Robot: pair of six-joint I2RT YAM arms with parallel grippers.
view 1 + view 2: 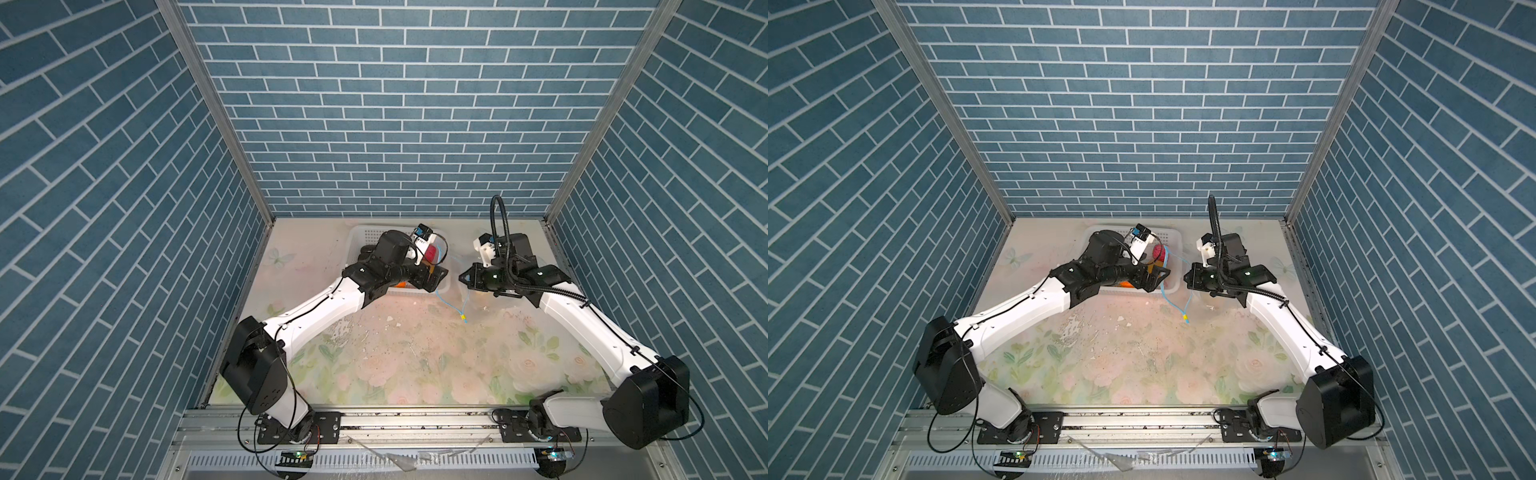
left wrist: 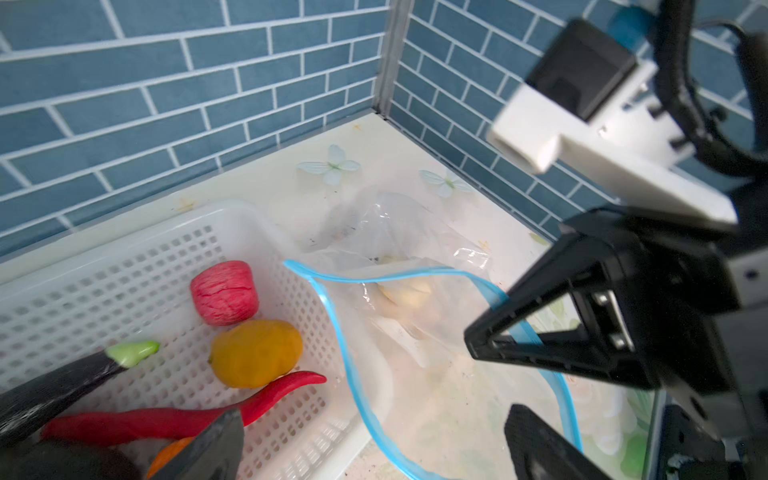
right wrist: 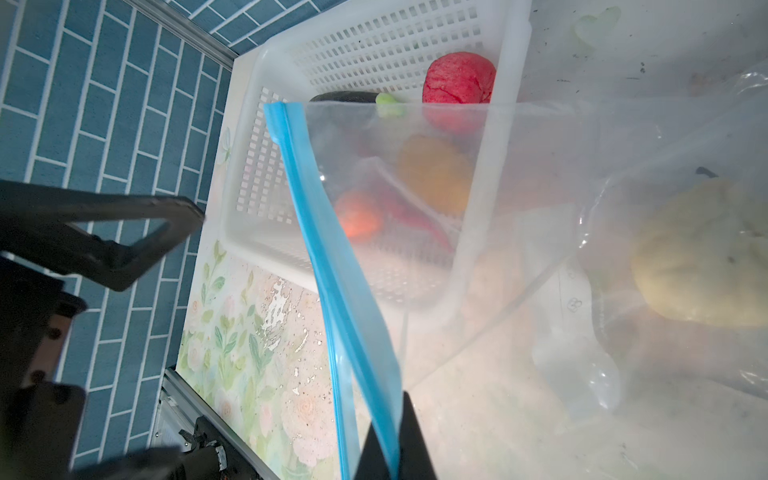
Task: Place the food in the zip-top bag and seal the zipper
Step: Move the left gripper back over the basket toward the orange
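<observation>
Hovering your released left gripper over the basket's toy produce at the worktop's back edge, you are risking snagging the zipper of the zip-top bag draped over that rim, which your right gripper is clenching.

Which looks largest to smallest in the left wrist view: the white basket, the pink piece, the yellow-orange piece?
1. white basket, far the largest.
2. yellow-orange piece, somewhat wider than the pink one; it lies nearer the camera, so true size is unsure.
3. pink piece.
</observation>
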